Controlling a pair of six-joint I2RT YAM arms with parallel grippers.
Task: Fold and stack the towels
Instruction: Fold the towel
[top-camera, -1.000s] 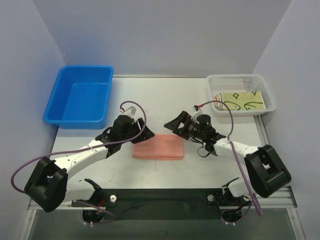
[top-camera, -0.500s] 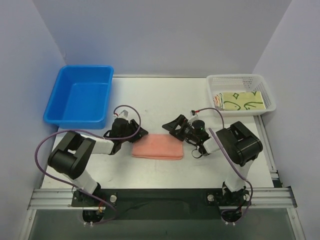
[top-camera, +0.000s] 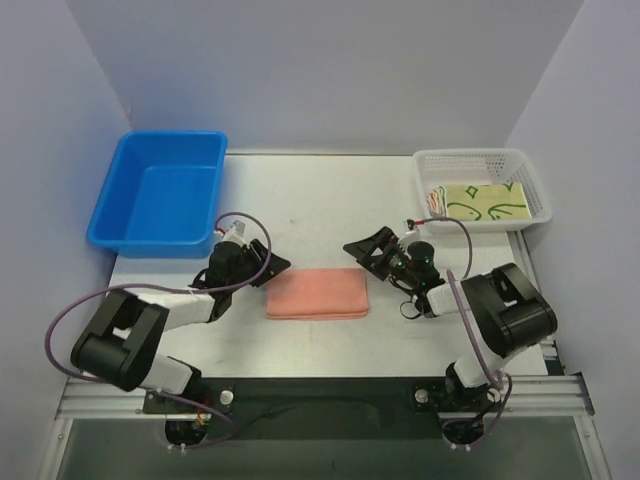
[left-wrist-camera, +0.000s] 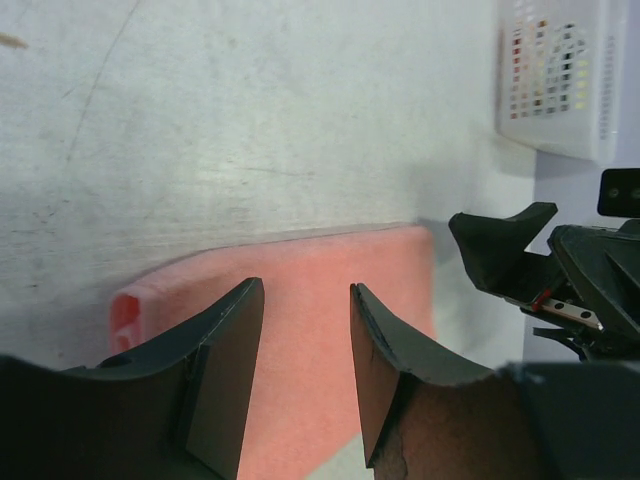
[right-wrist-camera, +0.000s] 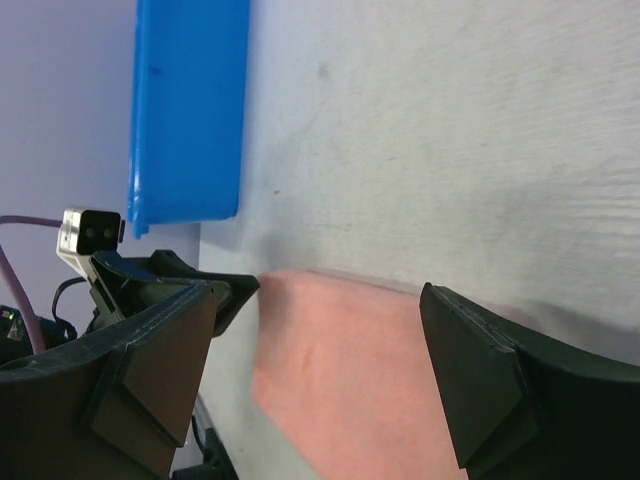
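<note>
Salmon-pink towel (top-camera: 317, 294), folded on the desk (top-camera: 320, 200) between left gripper (top-camera: 275, 265) and right gripper (top-camera: 362, 250), each with jaws apart, holding nothing.

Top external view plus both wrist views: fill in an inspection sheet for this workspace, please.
Surface: pale grey table, faint scuffs.
Job's things: salmon-pink folded cloth towel at centre; pale green patterned towel in white plastic mesh basket.
Clutter: nothing seen; blue plastic bin holds nothing.
End effectors: left end effector open at the pink towel's left end; right end effector open wide at its right end; neither holds anything.
Cables: purple cables loop along both arms.
Surroundings: plain pale walls on three sides.
</note>
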